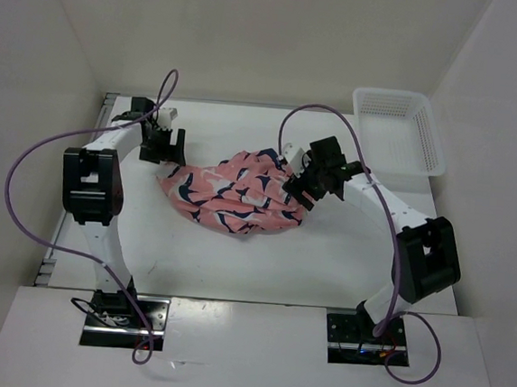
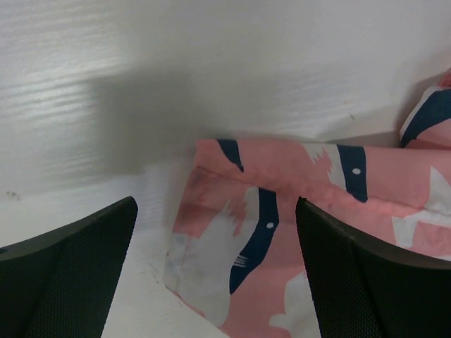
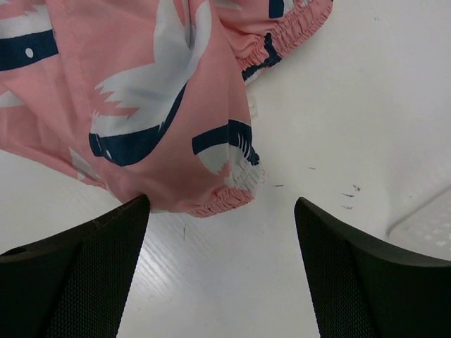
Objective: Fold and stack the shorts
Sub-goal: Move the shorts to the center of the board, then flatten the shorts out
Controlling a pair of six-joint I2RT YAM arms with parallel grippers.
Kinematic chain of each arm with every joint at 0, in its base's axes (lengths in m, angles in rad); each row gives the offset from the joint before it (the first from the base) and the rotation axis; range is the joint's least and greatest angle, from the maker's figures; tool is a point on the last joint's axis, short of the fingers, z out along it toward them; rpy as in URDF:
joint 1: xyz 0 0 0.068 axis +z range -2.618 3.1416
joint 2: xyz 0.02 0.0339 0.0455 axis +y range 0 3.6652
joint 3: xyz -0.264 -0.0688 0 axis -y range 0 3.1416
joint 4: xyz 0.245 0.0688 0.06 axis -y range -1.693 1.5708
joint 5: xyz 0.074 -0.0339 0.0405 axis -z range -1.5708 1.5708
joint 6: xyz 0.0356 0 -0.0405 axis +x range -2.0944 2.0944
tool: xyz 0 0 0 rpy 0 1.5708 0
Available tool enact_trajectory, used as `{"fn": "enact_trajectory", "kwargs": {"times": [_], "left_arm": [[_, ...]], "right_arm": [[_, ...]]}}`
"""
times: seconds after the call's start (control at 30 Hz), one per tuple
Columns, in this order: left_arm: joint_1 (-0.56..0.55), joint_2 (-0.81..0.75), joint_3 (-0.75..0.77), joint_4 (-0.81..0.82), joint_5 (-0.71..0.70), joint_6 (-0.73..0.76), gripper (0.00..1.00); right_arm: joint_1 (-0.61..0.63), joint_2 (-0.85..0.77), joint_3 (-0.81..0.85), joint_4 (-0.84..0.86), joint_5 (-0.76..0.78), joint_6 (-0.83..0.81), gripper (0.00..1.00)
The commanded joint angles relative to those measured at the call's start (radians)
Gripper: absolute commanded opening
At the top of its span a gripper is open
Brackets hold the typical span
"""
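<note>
Shorts (image 1: 234,196) crumpled in a heap on the table (image 1: 234,264), between the two grippers. Left gripper (image 1: 164,153) at the heap's left edge, fingers spread wide over a hemmed corner, clamping nothing. Right gripper (image 1: 293,189) at the heap's right edge, fingers likewise apart, elastic waistband just ahead. White mesh basket (image 1: 400,133) in the far right corner, well apart.

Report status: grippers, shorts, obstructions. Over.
Left gripper open, straddling shorts corner. Right gripper open at elastic edge. Shorts crumpled, unfolded. Basket off right, nothing blocking.
</note>
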State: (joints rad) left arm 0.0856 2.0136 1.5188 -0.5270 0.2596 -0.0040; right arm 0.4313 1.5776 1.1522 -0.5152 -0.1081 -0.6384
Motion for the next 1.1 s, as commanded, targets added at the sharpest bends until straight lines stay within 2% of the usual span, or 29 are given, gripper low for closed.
{"fn": "enact_trajectory", "kwargs": {"times": [0.0,0.03,0.07,0.13,0.17,0.2,0.27,0.3,0.37,0.43,0.47,0.5,0.67,0.8,0.87,0.97,1.07], "left_arm": [[-0.001,0.063,0.081,-0.011,0.073,0.004,1.0],[-0.001,0.074,0.081,-0.024,0.082,0.004,1.0],[-0.001,0.085,0.081,-0.024,0.11,0.004,0.91],[-0.001,0.085,0.081,-0.059,0.148,0.004,0.81],[-0.001,0.085,0.072,-0.071,0.17,0.004,0.75],[-0.001,0.085,0.072,-0.099,0.203,0.004,0.62],[-0.001,0.094,0.072,-0.131,0.242,0.004,0.5],[-0.001,0.103,0.072,-0.164,0.257,0.004,0.32],[0.011,0.103,0.063,-0.185,0.267,0.004,0.16],[0.025,0.074,0.049,-0.185,0.267,0.004,0.03],[0.025,0.062,0.038,-0.174,0.267,0.004,0.01],[0.037,0.048,0.038,-0.174,0.267,0.004,0.01],[0.048,-0.064,0.038,-0.156,0.247,0.004,0.0],[0.048,-0.127,0.038,-0.156,0.257,0.004,0.0],[0.048,-0.15,0.038,-0.156,0.27,0.004,0.0],[0.048,-0.162,0.038,-0.165,0.279,0.004,0.0],[0.048,-0.182,0.038,-0.175,0.279,0.004,0.0]], "right_arm": [[0.003,0.021,0.001,0.067,0.01,-0.041,0.88],[0.003,0.03,0.001,0.067,0.01,-0.041,0.88],[0.003,0.03,0.001,0.081,0.01,-0.031,0.88],[0.003,0.039,0.001,0.101,0.01,-0.02,0.85],[0.003,0.039,0.001,0.101,0.01,-0.02,0.78],[0.003,0.039,-0.008,0.101,0.01,-0.02,0.75],[0.003,0.039,-0.02,0.101,0.001,-0.02,0.67],[0.003,0.039,-0.02,0.089,0.001,-0.02,0.67],[0.003,0.039,-0.029,0.07,-0.022,-0.036,0.67],[0.003,0.039,-0.029,0.037,-0.031,-0.078,0.73],[0.003,0.03,-0.029,0.02,-0.031,-0.096,0.8],[0.003,0.03,-0.029,0.006,-0.031,-0.11,0.83],[0.003,-0.037,-0.04,-0.055,-0.031,-0.164,0.9],[0.003,-0.088,-0.094,-0.013,-0.022,-0.173,0.9],[0.033,-0.097,-0.124,0.075,0.001,-0.144,0.9],[0.072,-0.065,-0.18,0.199,0.067,-0.121,0.87],[0.072,0.033,-0.149,0.242,0.067,-0.078,0.84]]}}
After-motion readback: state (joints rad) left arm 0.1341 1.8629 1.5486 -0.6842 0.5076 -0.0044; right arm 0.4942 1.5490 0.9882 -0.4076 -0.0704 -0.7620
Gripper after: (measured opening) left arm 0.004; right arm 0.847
